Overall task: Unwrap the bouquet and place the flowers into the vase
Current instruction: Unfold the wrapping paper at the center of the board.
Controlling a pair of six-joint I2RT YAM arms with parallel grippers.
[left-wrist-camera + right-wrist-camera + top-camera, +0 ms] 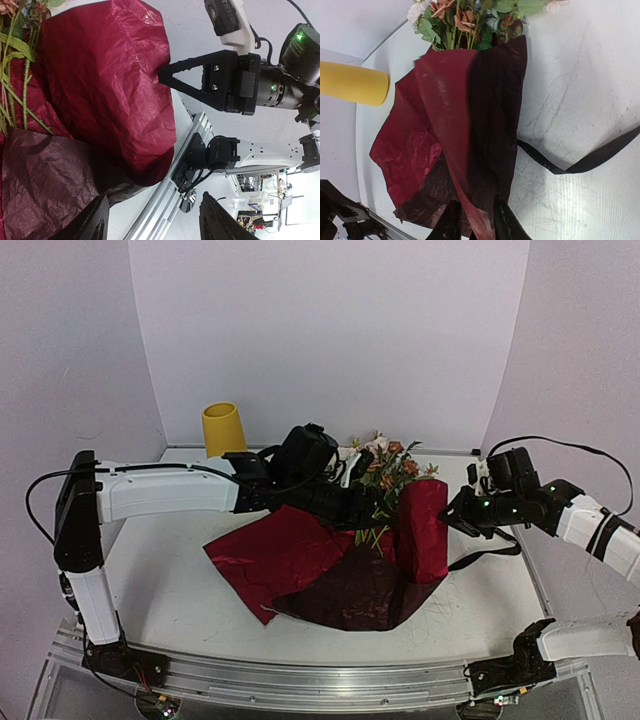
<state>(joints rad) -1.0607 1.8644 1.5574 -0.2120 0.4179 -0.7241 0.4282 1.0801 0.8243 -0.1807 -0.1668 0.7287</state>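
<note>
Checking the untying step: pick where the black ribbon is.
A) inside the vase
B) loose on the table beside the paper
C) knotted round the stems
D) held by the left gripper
B: the black ribbon lies slack on the table, trailing away from the wrapping paper.

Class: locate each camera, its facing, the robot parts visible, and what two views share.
Top external: above and behind the bases, facing the table; both arms show.
Left wrist: on the left arm, facing the right gripper; own open fingers show.
Right wrist: on the right arm, facing the flowers; own fingers pinch the wrapping paper.
Shared: both wrist views see that paper.
</note>
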